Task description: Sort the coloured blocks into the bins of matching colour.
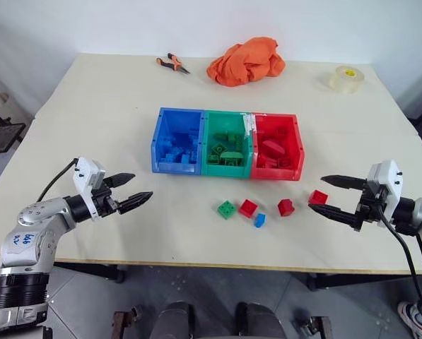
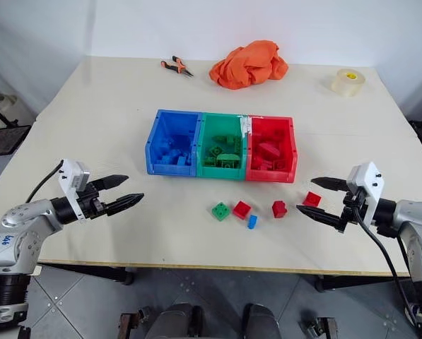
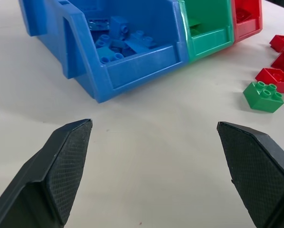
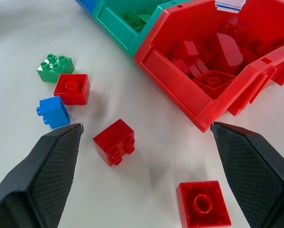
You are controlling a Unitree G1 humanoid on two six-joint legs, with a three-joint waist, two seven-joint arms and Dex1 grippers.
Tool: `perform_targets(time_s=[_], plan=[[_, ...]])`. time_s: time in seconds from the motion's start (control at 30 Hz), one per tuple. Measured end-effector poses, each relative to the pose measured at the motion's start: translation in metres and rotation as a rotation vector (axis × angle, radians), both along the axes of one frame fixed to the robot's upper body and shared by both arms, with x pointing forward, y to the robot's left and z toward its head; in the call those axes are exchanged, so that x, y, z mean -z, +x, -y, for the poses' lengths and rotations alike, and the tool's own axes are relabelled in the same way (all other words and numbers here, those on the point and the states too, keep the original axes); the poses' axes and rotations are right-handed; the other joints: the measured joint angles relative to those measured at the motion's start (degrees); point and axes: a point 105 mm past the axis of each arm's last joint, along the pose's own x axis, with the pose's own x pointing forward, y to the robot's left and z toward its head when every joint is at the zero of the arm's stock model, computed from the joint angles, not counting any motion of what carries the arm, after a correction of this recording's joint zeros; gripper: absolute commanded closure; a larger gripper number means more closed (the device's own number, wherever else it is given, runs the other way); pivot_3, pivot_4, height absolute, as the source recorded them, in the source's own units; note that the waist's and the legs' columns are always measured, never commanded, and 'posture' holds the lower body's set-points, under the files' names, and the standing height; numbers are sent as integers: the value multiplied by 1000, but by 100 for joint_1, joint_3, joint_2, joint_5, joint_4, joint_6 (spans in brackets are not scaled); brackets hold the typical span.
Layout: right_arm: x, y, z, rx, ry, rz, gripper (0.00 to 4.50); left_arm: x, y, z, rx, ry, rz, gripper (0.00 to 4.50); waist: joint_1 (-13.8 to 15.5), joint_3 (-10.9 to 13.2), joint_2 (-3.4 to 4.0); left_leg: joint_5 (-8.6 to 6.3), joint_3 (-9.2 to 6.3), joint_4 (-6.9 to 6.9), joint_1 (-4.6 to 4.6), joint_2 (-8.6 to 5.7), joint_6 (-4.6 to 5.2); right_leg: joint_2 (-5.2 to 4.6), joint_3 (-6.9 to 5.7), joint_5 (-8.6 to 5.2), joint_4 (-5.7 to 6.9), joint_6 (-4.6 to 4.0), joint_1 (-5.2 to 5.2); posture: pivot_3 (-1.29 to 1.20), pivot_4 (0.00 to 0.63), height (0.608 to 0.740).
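Three bins stand side by side mid-table: blue bin (image 1: 177, 140), green bin (image 1: 226, 144), red bin (image 1: 276, 146), each holding bricks of its own colour. In front of them lie loose blocks: a green block (image 1: 226, 209), a small blue block (image 1: 259, 219) and three red blocks (image 1: 248, 207) (image 1: 286, 207) (image 1: 318, 197). My left gripper (image 1: 129, 191) hovers open over the table's front left, short of the blue bin. My right gripper (image 1: 332, 195) stands open at the front right, its fingers reaching sideways toward the rightmost red block (image 4: 203, 204).
An orange cloth (image 1: 246, 62) lies at the back centre, pliers (image 1: 172, 64) to its left and a clear tape roll (image 1: 346, 78) at the back right. The table's front edge (image 1: 196, 263) runs just below the loose blocks.
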Motion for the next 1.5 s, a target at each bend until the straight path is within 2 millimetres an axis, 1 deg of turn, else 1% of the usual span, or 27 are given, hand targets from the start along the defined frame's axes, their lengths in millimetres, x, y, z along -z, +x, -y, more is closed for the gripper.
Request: perform_targets(time_s=[0.1,0.2,0.3,0.4,0.5,0.63,0.7,0.8,0.9,1.0,1.07,1.17,1.27,1.33,1.4,1.5], plan=[[-1,1,0,3,-5,4,0,-1,0,0,2,3,7,30,-4,0,0,0,0,0,0,1,0,1,-1,0,1,0,0,0,150,740],[1,1,2,19,-13,-1,0,-5,5,4,7,25,39,30,6,0,0,0,0,2,0,-1,0,1,-2,0,2,0,2,0,150,740],[9,-5,5,30,-27,-36,0,-8,8,12,35,42,44,30,15,0,0,-1,-4,1,0,-3,1,1,-3,0,4,0,2,0,150,740],[15,-17,17,63,-61,-79,0,-2,6,23,91,54,21,30,20,0,0,-1,-4,1,0,-4,2,2,-7,0,3,0,4,0,150,740],[16,-31,37,126,-106,-111,0,8,3,37,162,63,-39,30,22,0,0,-1,-1,3,2,-3,3,6,-11,0,1,0,8,0,150,740],[17,-53,62,205,-162,-164,0,3,4,46,235,59,-11,30,21,-1,0,-1,2,0,5,-2,3,7,-10,0,-2,0,9,0,150,740],[20,-60,68,233,-181,-202,0,2,5,46,248,50,-7,30,1,-1,-1,-1,7,-1,9,1,3,8,-9,0,-3,0,10,0,150,740],[21,-60,67,239,-183,-215,0,3,4,49,273,44,-7,30,-21,-1,0,-1,12,-6,14,3,2,8,-7,-1,-2,-2,9,0,150,740],[17,-50,61,229,-182,-190,0,4,4,50,283,33,-7,30,-17,-1,0,-1,11,-2,16,4,2,8,-6,-1,1,-2,10,0,150,740],[14,-36,50,197,-175,-169,0,5,1,47,273,28,-4,30,-6,-1,0,-1,6,3,12,3,2,6,-4,-1,2,-2,9,0,150,740],[15,-28,48,191,-171,-169,0,7,-2,44,265,23,-7,30,-5,-1,0,-1,4,5,10,3,2,4,-4,-1,2,-2,10,0,150,740],[19,-14,44,185,-168,-171,0,7,-7,38,249,0,-3,30,2,-1,0,-1,-1,12,4,2,2,3,-5,-1,0,-2,10,0,150,740],[23,2,40,174,-161,-169,0,3,-15,35,261,-24,32,30,1,-1,1,-1,-6,16,0,2,3,3,-5,-1,1,-2,10,0,150,740],[25,20,34,162,-149,-152,0,2,-22,28,264,-43,57,30,-27,-1,1,-1,-3,18,2,3,2,6,-10,-2,0,-3,11,0,150,740],[31,34,33,169,-158,-159,0,2,-27,25,279,-51,73,30,-63,1,3,-1,1,19,2,4,2,7,-13,-3,4,-5,8,0,150,740],[41,48,32,166,-181,-175,0,4,-31,20,275,-52,77,30,-68,2,6,-1,-1,20,0,2,2,6,-13,-3,8,-5,7,0,150,740]])
